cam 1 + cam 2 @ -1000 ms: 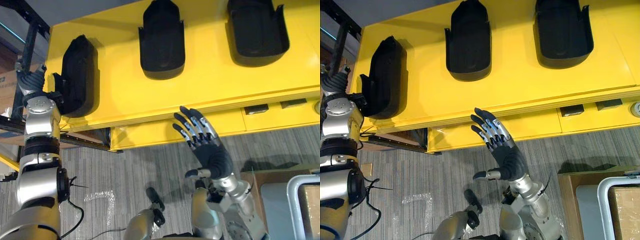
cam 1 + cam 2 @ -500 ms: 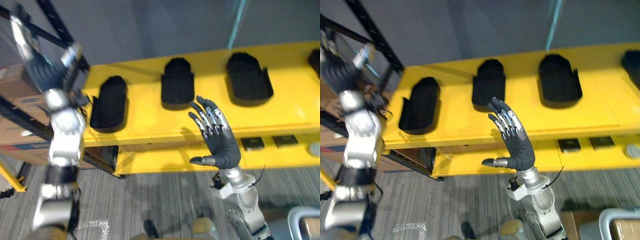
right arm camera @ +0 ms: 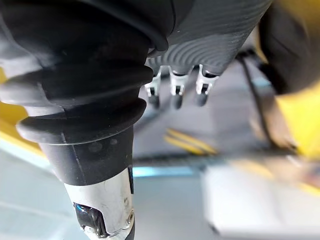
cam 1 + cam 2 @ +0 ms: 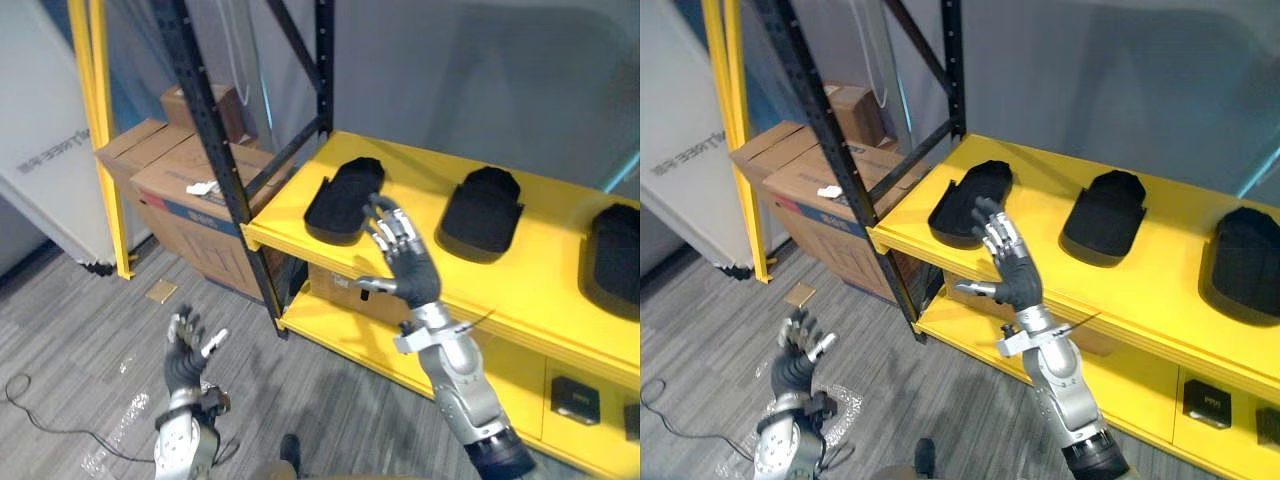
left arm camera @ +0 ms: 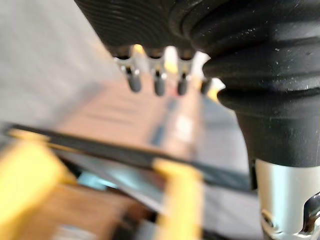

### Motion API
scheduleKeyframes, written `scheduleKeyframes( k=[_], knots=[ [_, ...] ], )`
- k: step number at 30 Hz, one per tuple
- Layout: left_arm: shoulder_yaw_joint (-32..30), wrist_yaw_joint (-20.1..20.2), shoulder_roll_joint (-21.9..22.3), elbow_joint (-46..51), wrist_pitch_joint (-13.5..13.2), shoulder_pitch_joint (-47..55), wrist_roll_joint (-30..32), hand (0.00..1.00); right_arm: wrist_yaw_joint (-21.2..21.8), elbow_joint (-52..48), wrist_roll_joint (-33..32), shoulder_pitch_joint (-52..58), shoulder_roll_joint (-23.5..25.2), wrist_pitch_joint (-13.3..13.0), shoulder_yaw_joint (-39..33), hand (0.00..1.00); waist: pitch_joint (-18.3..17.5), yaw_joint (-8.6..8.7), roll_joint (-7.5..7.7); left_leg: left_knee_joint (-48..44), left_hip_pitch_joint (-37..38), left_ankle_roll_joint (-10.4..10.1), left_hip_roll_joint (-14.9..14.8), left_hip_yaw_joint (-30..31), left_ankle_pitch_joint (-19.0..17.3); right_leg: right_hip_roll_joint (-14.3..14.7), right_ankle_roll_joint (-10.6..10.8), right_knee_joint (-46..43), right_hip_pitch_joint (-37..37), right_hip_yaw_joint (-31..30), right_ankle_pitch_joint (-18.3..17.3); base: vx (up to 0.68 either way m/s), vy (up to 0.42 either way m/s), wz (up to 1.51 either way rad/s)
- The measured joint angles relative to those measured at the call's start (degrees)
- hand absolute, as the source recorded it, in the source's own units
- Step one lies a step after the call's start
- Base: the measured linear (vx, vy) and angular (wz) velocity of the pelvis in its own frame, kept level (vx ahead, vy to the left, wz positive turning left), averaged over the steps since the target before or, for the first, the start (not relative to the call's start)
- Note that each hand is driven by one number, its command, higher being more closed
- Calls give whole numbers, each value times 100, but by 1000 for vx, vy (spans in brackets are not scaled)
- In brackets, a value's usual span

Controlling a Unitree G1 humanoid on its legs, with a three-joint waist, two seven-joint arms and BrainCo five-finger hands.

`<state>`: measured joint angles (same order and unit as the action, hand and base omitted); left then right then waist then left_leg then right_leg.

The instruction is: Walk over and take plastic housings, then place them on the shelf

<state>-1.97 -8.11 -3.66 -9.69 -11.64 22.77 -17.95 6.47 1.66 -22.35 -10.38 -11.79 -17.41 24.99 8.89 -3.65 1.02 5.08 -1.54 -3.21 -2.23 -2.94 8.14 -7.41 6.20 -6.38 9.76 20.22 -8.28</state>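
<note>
Overhead, right robot hand [image 4: 405, 265] spreads by housings [image 4: 345, 190]; wrist view catches fingertips [image 3: 174, 102].

rightmost housing [image 4: 612, 262] cut off at edge

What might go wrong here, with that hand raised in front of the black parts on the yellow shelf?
1. The right hand is open and empty, raised before the nearest plastic housing; a clumsy reach might shove it along the yellow shelf instead of gripping it.
2. The black rack post stands close to the shelf's corner; a swinging arm might strike it.
3. The left hand hangs low and open, so a lift would probably depend on one hand.
</note>
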Motion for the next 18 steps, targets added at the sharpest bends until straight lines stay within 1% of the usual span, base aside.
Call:
scheduleKeyframes(
  k=[2, 4, 6, 7, 8, 10, 11, 12, 14, 16, 18],
  knots=[
    [177, 46, -18, -416, -52, -8, 179, 0, -9, 475, 64, -188, 119, 29, 188, 0, 22, -123, -41, 0, -40, 18, -18, 30, -10, 20, -16, 67, -13, -3, 10, -67, 12, 10],
    [280, 120, -56, -845, -53, -42, 404, 0, -9, 713, 229, -300, 208, 29, 327, 0, 34, -209, -62, -1, -67, 10, -46, 31, 0, 33, -36, 136, -17, -2, 18, -63, 11, 1],
    [333, 412, -75, -1354, 21, -102, 524, 0, -23, 909, 403, -430, 297, 28, 392, 0, 43, -209, -69, -2, -80, 0, -69, 13, 7, 48, -39, 141, -31, -4, 20, -42, -4, -3],
    [405, 604, -121, -1616, 74, -148, 585, 0, -34, 1056, 524, -558, 337, 22, 415, 0, 67, -206, -107, -3, -131, -2, -87, -5, 15, 56, -40, 126, -87, -7, 20, 0, 0, 0],
    [568, 763, -201, -1771, 109, -183, 711, 0, -48, 1198, 534, -732, 366, 18, 421, 100, 110, -201, -91, -3, -162, 6, -110, -27, 33, 65, -52, 101, -143, -11, 28, -20, -8, -5],
    [742, 1044, -291, -1906, 182, -290, 759, 0, -69, 1392, 638, -981, 354, 16, 383, 100, 280, -201, -132, -6, -189, -4, -130, -51, 53, 70, -60, 60, -189, -29, 34, -17, -4, -5],
    [785, 1121, -289, -1943, 177, -324, 730, 0, -99, 1477, 746, -1061, 365, 15, 312, 100, 348, -202, -158, -7, -238, -1, -127, -50, 65, 63, -57, 23, -242, -29, 36, 0, 0, 0],
    [801, 1130, -282, -1953, 176, -365, 700, 0, -124, 1501, 755, -1096, 364, 15, 289, 100, 378, -203, -173, -9, -270, 4, -125, -48, 85, 59, -46, -17, -279, -28, 43, 37, 3, 4],
    [845, 1151, -300, -1962, 173, -511, 558, 0, -211, 1528, 856, -1235, 366, 17, 260, 100, 546, -207, -214, -34, -276, 13, -113, -32, 154, 55, -11, -66, -281, -27, 72, 44, -3, 6],
    [949, 1152, -321, -1964, 169, -644, 295, 0, -384, 1568, 1037, -1452, 408, 27, 192, 100, 669, -208, -263, -35, -281, 8, -99, 12, 161, 50, -41, -124, -288, 1, 50, 32, -12, 10],
    [1017, 1164, -311, -1963, 168, -681, 202, 0, -549, 1693, 1207, -1669, 506, 32, 20, 100, 733, -208, -320, -36, -281, 1, -97, 59, 166, 49, -69, -174, -288, 22, 20, 23, -23, 11]
  ],
)
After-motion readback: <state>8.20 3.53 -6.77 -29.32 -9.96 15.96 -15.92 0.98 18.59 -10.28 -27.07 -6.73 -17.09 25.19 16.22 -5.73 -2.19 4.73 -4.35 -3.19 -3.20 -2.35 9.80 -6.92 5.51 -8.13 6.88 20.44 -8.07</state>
